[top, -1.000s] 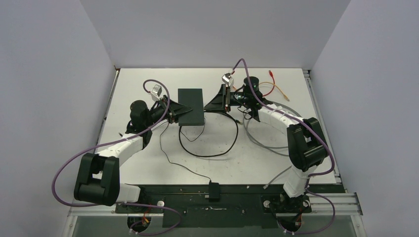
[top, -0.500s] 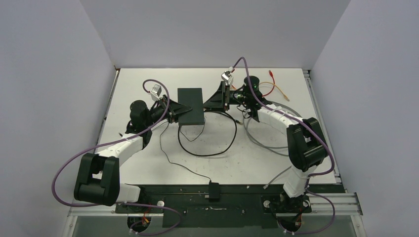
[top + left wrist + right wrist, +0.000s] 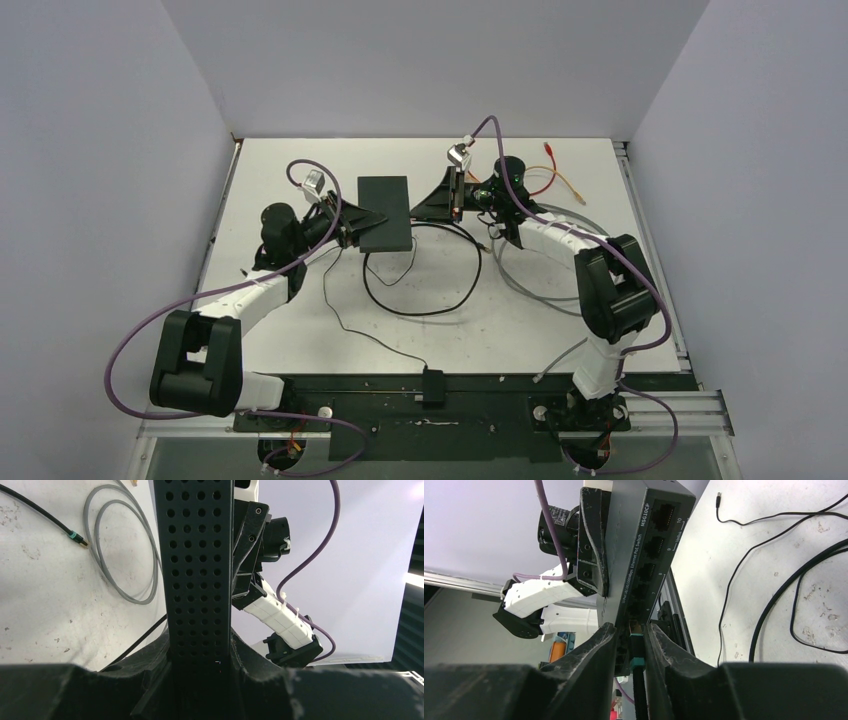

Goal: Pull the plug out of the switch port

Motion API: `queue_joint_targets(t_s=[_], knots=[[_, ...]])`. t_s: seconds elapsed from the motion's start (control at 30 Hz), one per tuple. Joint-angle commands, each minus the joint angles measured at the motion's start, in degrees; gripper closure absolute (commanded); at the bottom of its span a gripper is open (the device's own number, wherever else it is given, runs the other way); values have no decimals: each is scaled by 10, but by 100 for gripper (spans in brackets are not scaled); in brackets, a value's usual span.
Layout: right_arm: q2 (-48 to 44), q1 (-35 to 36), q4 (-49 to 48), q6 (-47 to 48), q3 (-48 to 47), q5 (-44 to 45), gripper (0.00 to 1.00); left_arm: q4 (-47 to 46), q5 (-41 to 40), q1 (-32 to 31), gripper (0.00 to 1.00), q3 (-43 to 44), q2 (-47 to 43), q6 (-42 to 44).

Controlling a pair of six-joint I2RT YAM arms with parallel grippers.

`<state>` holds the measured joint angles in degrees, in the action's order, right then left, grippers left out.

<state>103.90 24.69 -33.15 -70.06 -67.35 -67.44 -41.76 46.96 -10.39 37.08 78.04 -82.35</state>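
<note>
The right pincer point(image 3: 631, 630) is closed down narrow, one finger on each side of the plug point(image 3: 636, 652), which it grips. The plug has a teal boot and a black cable point(image 3: 640, 690), and it still sits in a port of the switch point(image 3: 624, 545). The left pincer point(image 3: 350, 228) is partly closed and clamps the switch by its opposite long edge, its fingers pressed on either face of the perforated side.

Against a second ago, the right arm has edged in toward the switch and slightly toward the far wall, with its elbow leaning inward. The switch and the left arm have scarcely moved.

White print beside the ports reads "MSG10CP" and "10/100/1000Mbps Ethernet PoE Switch". "Uplink" is printed by the two end ports, which are numbered 9 and 10.

The switch is in the air above the far middle of the tabletop point(image 3: 520, 330), held between the two pincers and well away from every edge. On its near side the black cable lies in a wide loop over bare surface. A grey cable coil point(image 3: 125, 545) lies to the right, under the right arm, and an orange cable point(image 3: 565, 185) lies near the far right corner. A small black block point(image 3: 432, 385) with a thin wire rests at the near edge, well apart from the switch.
</note>
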Motion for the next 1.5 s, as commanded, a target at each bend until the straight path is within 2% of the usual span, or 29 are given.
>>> queue_joint_targets(t_s=[0.0, 0.13, 0.27, 0.37, 0.5, 0.57, 0.87, 1.03, 1.3, 1.47], knots=[[4, 12, -46, -8, 5, -5, 78, -91, -9, 2, 100, 38, -12, -15], [6, 15, -46, -5, 6, -7, 93, -98, -15, 1, 100, 39, -10, -17], [4, 15, 1, 33, 3, -1, 95, -119, -17, 1, 100, 39, -8, -27], [4, 15, 119, 120, -20, 12, 95, -124, -16, 1, 100, 40, -9, -27], [10, 14, 373, 306, -85, 75, 95, -136, -14, 1, 100, 42, -17, -26], [9, 13, 415, 340, -93, 96, 95, -144, -14, 1, 100, 44, -22, -26], [-12, 6, 472, 400, -98, 179, 95, -262, -25, -2, 100, 55, -34, -56], [-25, 3, 495, 425, -97, 221, 95, -271, -26, -11, 100, 72, -54, -34], [-36, -13, 488, 428, -69, 229, 95, -285, -42, -17, 100, 70, -102, 24], [-40, -19, 460, 417, -50, 209, 95, -305, -40, -21, 100, 73, -113, 24]])
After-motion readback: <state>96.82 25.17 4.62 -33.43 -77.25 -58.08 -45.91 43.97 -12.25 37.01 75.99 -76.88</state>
